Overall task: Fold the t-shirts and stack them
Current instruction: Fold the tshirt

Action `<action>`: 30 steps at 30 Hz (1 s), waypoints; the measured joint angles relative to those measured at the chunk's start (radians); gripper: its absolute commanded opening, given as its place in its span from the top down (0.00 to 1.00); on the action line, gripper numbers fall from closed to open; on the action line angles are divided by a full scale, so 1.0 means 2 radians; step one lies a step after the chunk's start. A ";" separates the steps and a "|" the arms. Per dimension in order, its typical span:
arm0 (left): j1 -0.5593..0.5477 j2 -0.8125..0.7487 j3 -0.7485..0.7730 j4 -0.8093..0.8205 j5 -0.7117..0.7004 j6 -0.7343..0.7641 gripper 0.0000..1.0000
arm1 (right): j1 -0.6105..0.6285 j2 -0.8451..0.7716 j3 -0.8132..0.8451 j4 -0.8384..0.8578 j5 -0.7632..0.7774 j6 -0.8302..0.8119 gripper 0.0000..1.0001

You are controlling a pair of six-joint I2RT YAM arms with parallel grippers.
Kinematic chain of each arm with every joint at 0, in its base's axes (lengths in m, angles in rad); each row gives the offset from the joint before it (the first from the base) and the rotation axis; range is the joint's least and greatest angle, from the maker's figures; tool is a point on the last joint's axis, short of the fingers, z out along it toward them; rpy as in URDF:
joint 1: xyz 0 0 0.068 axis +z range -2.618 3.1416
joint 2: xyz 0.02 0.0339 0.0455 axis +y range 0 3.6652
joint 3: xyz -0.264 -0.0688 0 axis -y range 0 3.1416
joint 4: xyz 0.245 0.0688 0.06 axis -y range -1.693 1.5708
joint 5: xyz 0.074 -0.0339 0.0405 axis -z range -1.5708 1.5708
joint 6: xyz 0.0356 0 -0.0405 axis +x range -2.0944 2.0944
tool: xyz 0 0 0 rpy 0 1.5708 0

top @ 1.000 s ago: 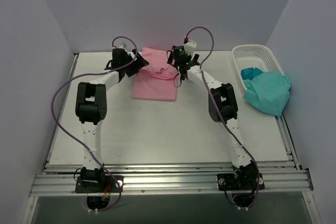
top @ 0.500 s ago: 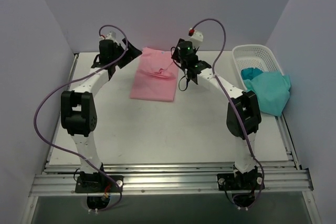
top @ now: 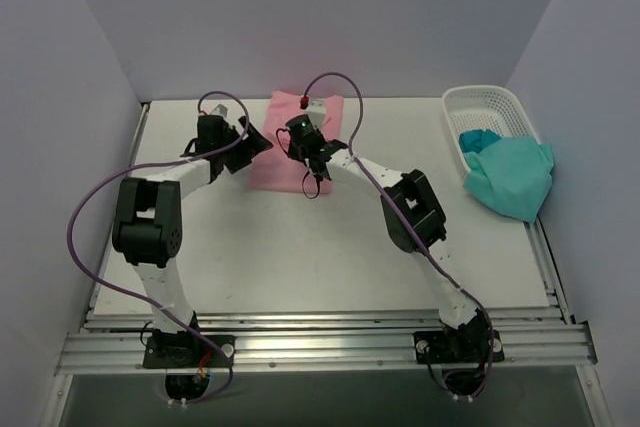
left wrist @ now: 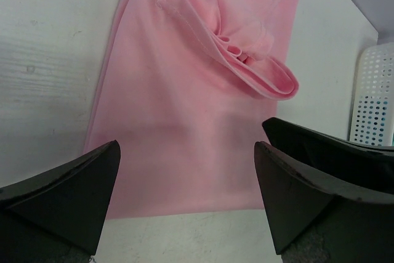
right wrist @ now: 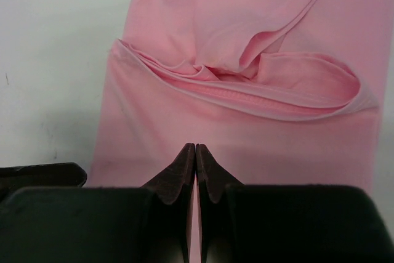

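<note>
The left claw [left wrist: 186, 147] and right claw [right wrist: 195, 147] are coming in from the near corners over the pink t-shirt [left wrist: 175, 90].
The left is gaping wide and empty, the right pinching shut on nothing; the shirt is lying on the bench [top: 300, 247], the teal t-shirt [top: 512, 179] draping the basket [top: 480, 95].

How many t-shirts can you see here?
2. A pink t-shirt lies on the table at the far middle; a teal t-shirt hangs over the near rim of the basket on the right. More may be hidden inside the basket.
</note>
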 measured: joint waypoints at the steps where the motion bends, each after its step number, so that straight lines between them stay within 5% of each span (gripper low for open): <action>1: 0.000 0.000 0.000 0.003 0.000 0.000 0.01 | 0.001 0.006 0.005 -0.003 -0.002 0.001 1.00; 30: -0.003 -0.046 -0.029 0.041 0.005 0.005 0.00 | -0.091 0.135 0.147 -0.025 -0.008 0.002 1.00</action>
